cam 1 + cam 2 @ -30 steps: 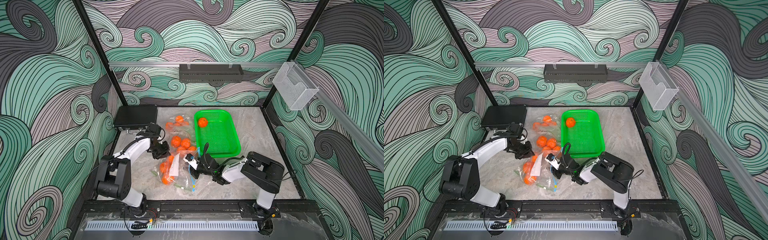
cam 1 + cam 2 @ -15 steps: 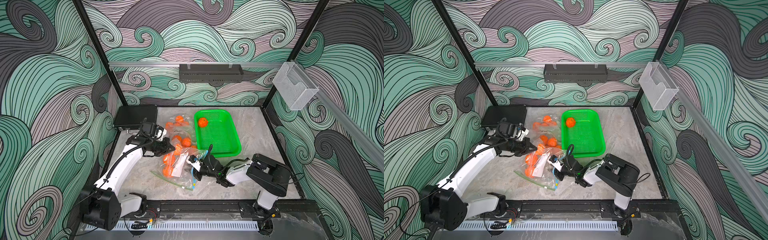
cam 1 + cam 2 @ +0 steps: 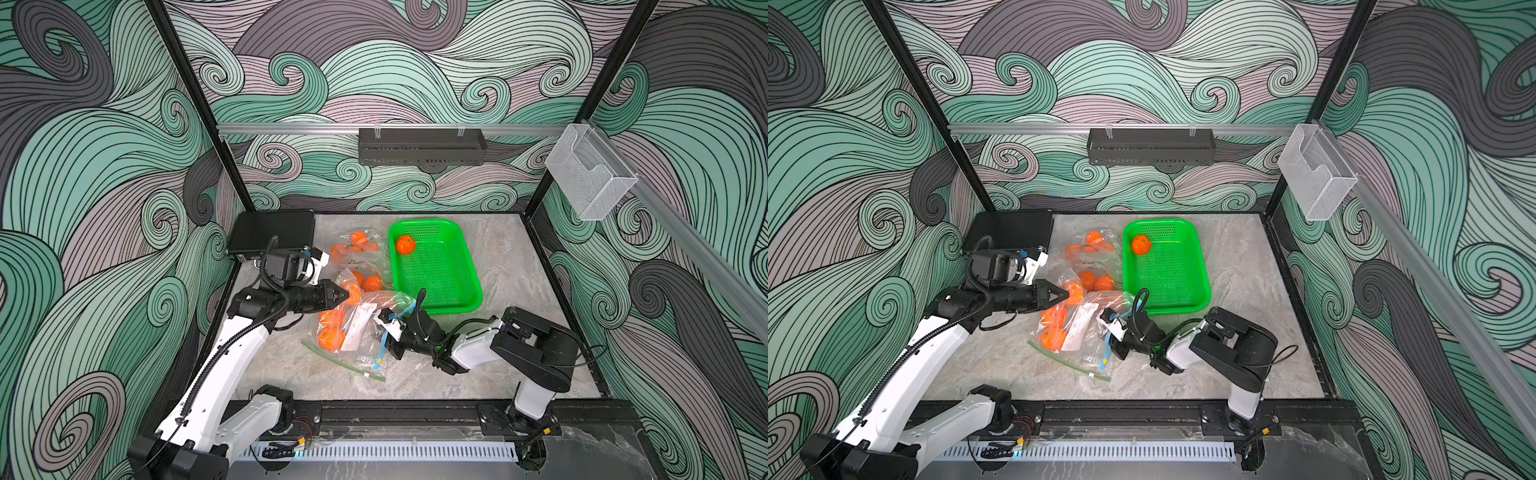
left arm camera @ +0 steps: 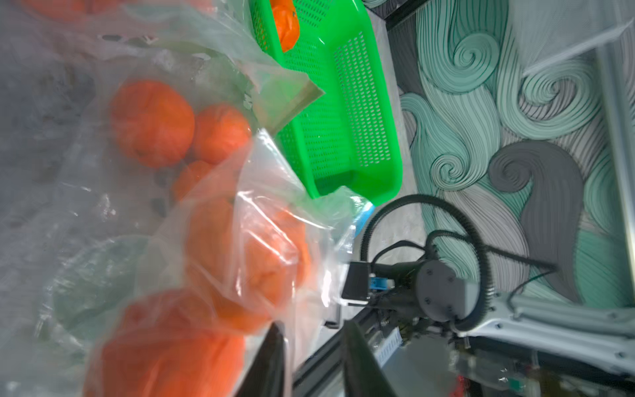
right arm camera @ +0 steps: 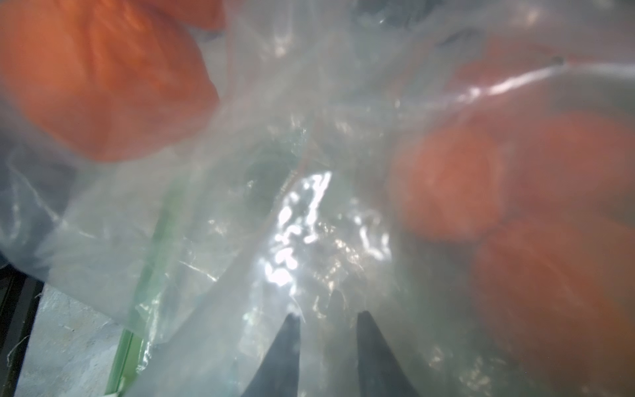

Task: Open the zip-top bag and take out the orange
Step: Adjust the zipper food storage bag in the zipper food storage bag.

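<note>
Jaws of left gripper (image 4: pixel 312 330) stand apart, tips at far end of bag (image 3: pixel 360 332). Right gripper (image 5: pixel 328 314) jaws show narrow gap, film across them, grip unclear. Bag lies between grippers, beside basket (image 3: pixel 468 266) — long axis roughly front-to-back, green zip strip (image 3: pixel 343 360) toward front rail (image 3: pixel 415 409). Inside, oranges (image 3: pixel 330 334) — lone orange (image 3: pixel 406 244) in basket.
</note>
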{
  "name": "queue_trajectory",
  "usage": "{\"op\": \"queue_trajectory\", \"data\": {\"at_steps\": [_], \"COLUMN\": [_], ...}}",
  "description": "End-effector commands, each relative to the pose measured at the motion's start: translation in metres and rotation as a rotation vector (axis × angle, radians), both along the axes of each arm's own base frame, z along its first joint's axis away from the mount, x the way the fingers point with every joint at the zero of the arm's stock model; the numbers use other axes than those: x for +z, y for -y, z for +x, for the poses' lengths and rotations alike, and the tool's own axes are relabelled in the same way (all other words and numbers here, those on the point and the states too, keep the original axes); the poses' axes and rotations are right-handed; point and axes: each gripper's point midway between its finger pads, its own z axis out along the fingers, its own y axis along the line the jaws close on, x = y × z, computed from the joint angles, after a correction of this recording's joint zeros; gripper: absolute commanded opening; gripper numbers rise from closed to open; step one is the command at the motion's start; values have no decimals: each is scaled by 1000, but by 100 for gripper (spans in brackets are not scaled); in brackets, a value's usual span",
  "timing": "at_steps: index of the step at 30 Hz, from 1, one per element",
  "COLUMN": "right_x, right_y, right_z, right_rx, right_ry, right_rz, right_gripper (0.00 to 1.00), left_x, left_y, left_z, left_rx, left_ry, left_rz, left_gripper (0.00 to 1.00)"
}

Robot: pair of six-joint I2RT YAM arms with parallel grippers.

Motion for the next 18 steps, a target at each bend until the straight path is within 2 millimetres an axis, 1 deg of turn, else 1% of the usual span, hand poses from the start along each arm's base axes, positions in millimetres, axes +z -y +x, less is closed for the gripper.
{"op": "queue_trajectory", "data": {"at_steps": [1, 2, 4, 6, 8, 9, 11, 14, 16, 18], "right_x": [-5, -5, -5, -5, -5, -5, -5, -5, -6, -6], "right_y": [2, 2, 3, 4, 4, 4, 3, 0, 0, 0], "right_z": [5, 5, 5, 6, 6, 6, 5, 3, 1, 1], "right_rx": [-28, -29, -29, -31, -31, -29, -20, -2, 7, 7], "right_ry": [-7, -7, -7, -8, -9, -10, -15, -23, -30, -32], "right_rz": [-3, -2, -4, -3, -4, -2, -1, 2, 3, 4], "right_gripper": [31, 31, 31, 31, 31, 31, 31, 31, 31, 31], "left_x": [2, -3, -13, -25, -35, -42, -63, -95, -107, -118], "left_y": [-2, -3, -15, -37, -56, -65, -82, -93, -102, -106], "left_z": [4, 3, 9, 18, 26, 30, 36, 45, 51, 61], "left_rx": [2, 5, 62, 172, 274, 329, 423, 495, 532, 572], "left_ry": [2, -21, -41, -61, -100, -131, -210, -318, -358, -379], "left_rz": [29, 39, 105, 205, 264, 288, 330, 332, 347, 314], "left_gripper": [51, 55, 62, 68, 72, 75, 77, 78, 78, 79]}}
